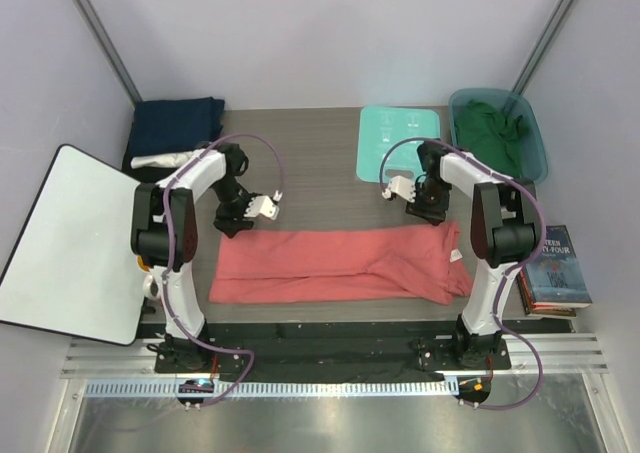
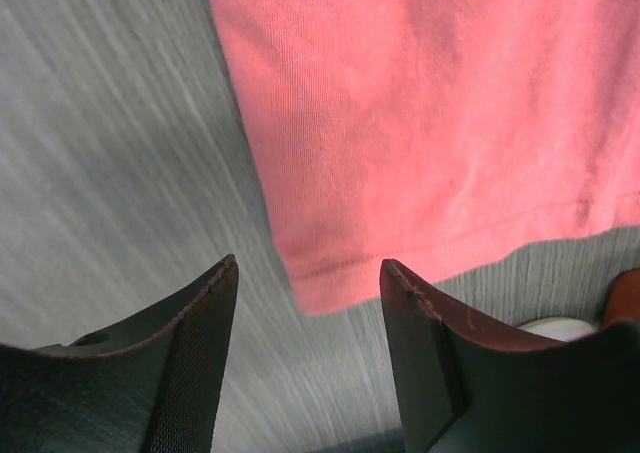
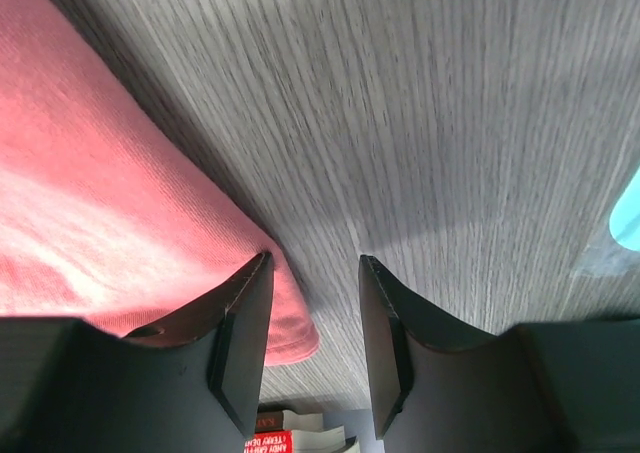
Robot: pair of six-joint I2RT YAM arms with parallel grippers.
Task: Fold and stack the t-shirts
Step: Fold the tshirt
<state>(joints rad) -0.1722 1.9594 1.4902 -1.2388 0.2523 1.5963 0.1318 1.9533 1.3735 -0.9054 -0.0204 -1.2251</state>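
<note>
A coral-red t-shirt [image 1: 340,264] lies folded into a long strip across the near table. My left gripper [image 1: 230,225] hovers open at its far left corner. In the left wrist view the shirt's hemmed corner [image 2: 330,273] lies just ahead of the gap between my open fingers [image 2: 205,323], with nothing held. My right gripper [image 1: 430,211] is open at the shirt's far right edge. In the right wrist view the shirt edge [image 3: 150,233] lies against my left finger [image 3: 245,313], and the shirt's corner reaches into the gap. A navy shirt [image 1: 178,125] lies folded at the back left. A dark green shirt [image 1: 493,130] sits in a bin.
A teal bin [image 1: 532,138] stands back right, with a mint-green board [image 1: 398,141] beside it. A white cloth [image 1: 155,160] lies by the navy shirt. A large white board [image 1: 70,238] overhangs on the left. Books [image 1: 556,268] are stacked on the right.
</note>
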